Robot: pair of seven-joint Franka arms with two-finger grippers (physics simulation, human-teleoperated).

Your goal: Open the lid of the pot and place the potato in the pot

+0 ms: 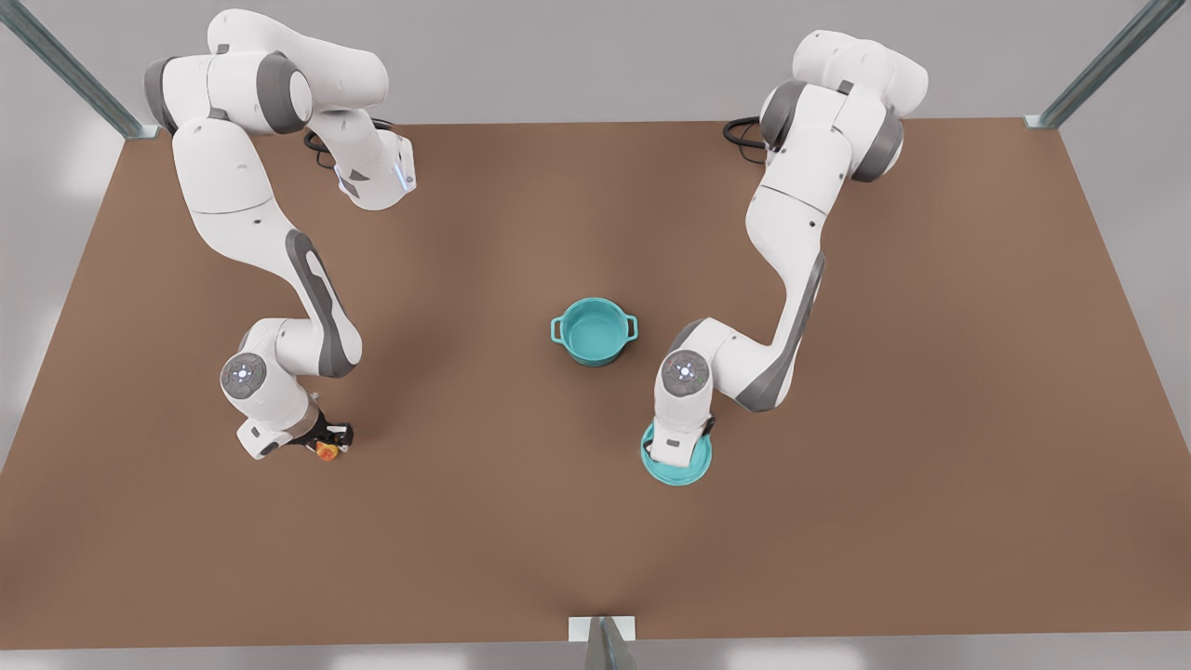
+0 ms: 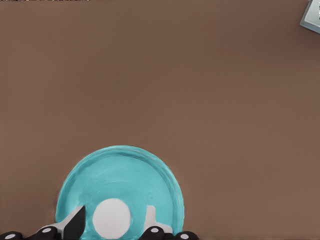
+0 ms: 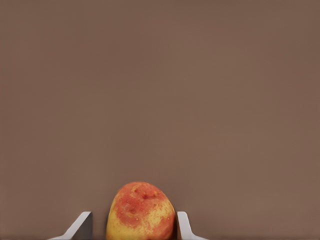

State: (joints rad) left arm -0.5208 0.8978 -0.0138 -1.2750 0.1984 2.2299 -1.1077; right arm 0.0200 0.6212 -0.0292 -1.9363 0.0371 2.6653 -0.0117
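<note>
The teal pot stands uncovered at the middle of the table, its inside teal and bare. On the table nearer the front edge lies the pot lid, partly under the arm on the front view's right. My left gripper is open over that lid, its fingers on either side of the white knob with small gaps. At the front view's left, my right gripper is open around the potato. The yellow, orange-red potato sits between that gripper's fingers.
The brown table stretches wide around the pot. Metal frame posts stand at the front edge's middle and at the back corners. Both arm bases sit at the table's back edge.
</note>
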